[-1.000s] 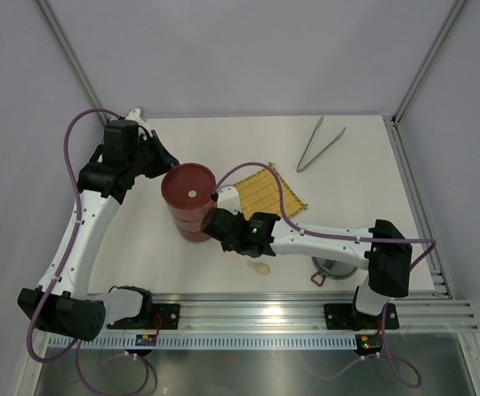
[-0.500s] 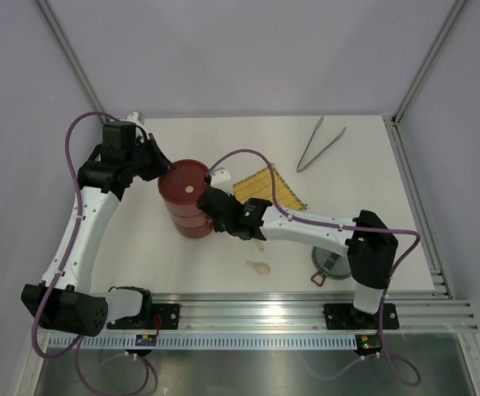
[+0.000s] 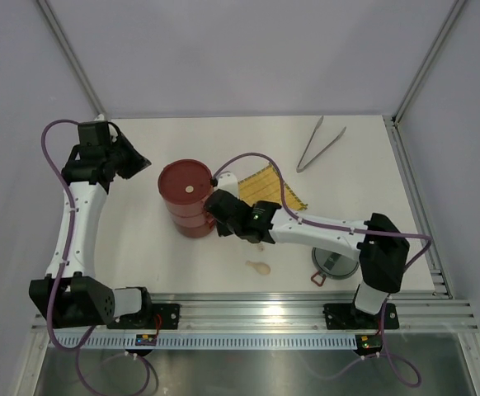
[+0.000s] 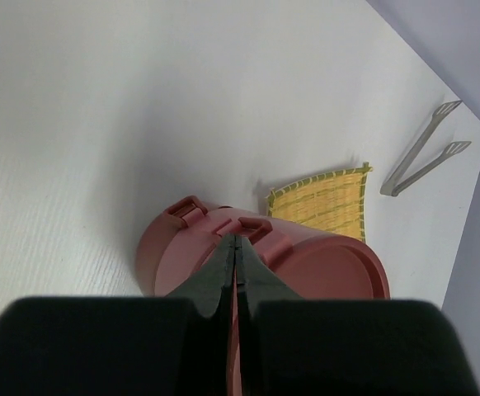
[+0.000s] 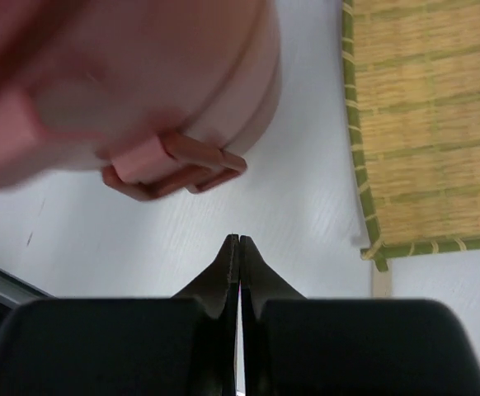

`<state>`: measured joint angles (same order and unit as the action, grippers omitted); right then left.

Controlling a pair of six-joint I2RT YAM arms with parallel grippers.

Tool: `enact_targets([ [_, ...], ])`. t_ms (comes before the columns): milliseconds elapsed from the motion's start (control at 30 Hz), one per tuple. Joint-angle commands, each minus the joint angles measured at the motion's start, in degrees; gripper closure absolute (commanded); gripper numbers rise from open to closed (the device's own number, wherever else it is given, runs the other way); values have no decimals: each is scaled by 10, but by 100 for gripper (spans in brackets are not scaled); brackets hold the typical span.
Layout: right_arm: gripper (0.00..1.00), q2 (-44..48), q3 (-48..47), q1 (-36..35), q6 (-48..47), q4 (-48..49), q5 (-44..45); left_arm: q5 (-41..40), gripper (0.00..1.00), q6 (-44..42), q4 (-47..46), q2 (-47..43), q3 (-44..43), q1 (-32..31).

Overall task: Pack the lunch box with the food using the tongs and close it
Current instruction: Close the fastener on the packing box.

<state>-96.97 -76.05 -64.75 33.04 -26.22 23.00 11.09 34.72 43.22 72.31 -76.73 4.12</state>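
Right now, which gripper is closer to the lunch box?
Right. The right gripper sits shut, low beside the lunch box's right side, just off a clip. The left gripper, also shut, hangs off to its far left, clearly apart.

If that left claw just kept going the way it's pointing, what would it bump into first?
Most likely the lunch box: the shut left gripper points at its upper edge by the clips, apart from it. Depth is hard to judge.

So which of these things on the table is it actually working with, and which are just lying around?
For the job: red lunch box stack, silver tongs, grey lid. No food in view.
Lying about: yellow woven mat, small cream spoon.
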Motion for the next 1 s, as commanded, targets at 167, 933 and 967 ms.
enact_targets([
  [167, 100, -126, -194, 13, -73, 44, 1, 0, 100, 8, -46, 36, 30, 18],
  [933, 100, 126, 93, 15, 63, -9, 39, 31, 100, 76, -161, 81, 189, 25],
  [967, 100, 124, 92, 15, 60, -7, 35, 35, 100, 78, -165, 73, 198, 10],
])
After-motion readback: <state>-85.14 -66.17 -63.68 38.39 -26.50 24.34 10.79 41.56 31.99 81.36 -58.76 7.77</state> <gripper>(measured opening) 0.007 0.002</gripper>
